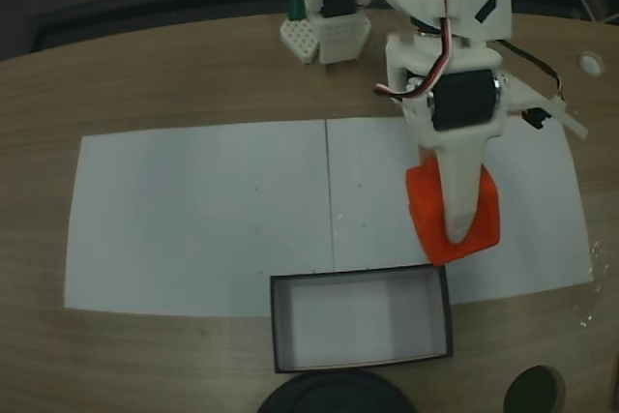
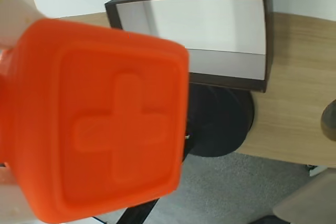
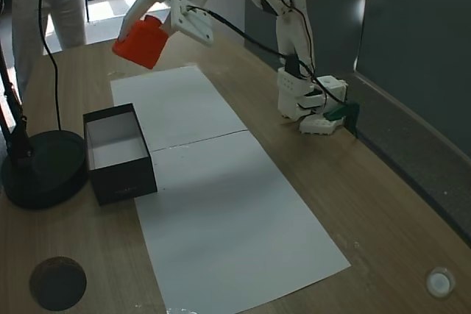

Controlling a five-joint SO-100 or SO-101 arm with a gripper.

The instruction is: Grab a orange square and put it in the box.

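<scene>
Wrist view first: the square (image 2: 100,121) looms at the left, its face bearing a raised cross, pinched in the gripper; the box (image 2: 268,35) sits beyond at upper right, the black disc (image 2: 220,124) just below it. Fixed view from above: box (image 1: 280,326) at the near paper edge, then the gripper (image 1: 460,224) clamped on the square (image 1: 488,215), one white finger (image 1: 459,191) across its top. Side-on, the square (image 3: 143,42) hangs well above the table, up and right of the box (image 3: 121,178).
</scene>
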